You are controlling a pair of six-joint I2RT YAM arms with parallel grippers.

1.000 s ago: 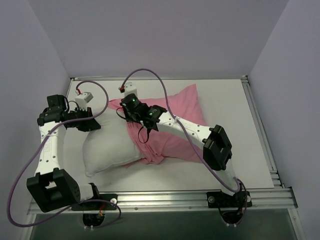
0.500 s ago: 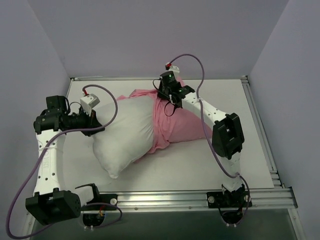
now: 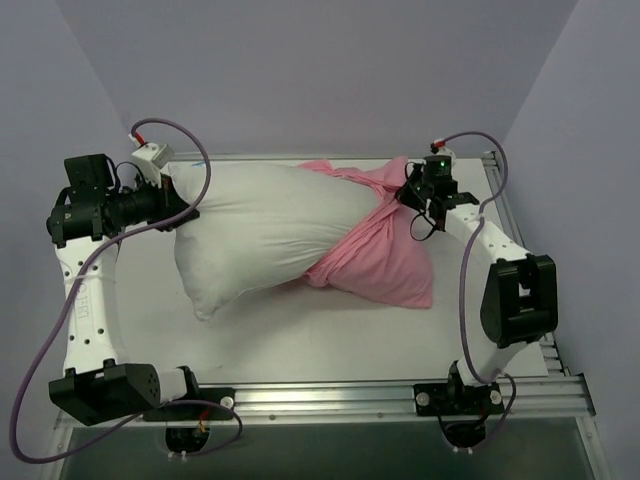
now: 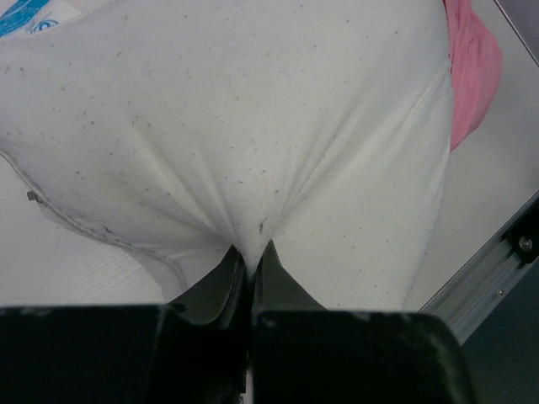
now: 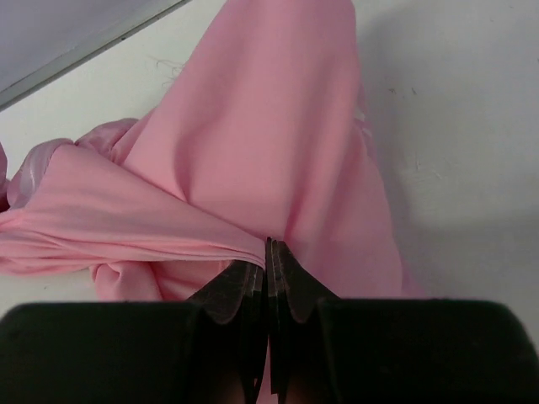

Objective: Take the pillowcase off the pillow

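Note:
The white pillow [image 3: 262, 228] lies across the middle of the table, its left end lifted. My left gripper [image 3: 180, 212] is shut on a pinch of the pillow's fabric [image 4: 253, 227] at that end. The pink pillowcase [image 3: 382, 262] still wraps the pillow's right end and trails toward the front right. My right gripper [image 3: 408, 194] is shut on a fold of the pillowcase [image 5: 253, 168] at the far right. A blue-printed tag [image 4: 25, 15] shows at the pillow's top left in the left wrist view.
The white table [image 3: 330, 340] is ringed by an aluminium rail [image 3: 520, 250] on the right and front. Grey walls close in the back and sides. Purple cables [image 3: 200, 180] loop over both arms.
My right gripper has pulled the pillowcase from the table's middle to the far right. My left gripper has lifted the pillow's end higher. Much more of the white pillow is bare.

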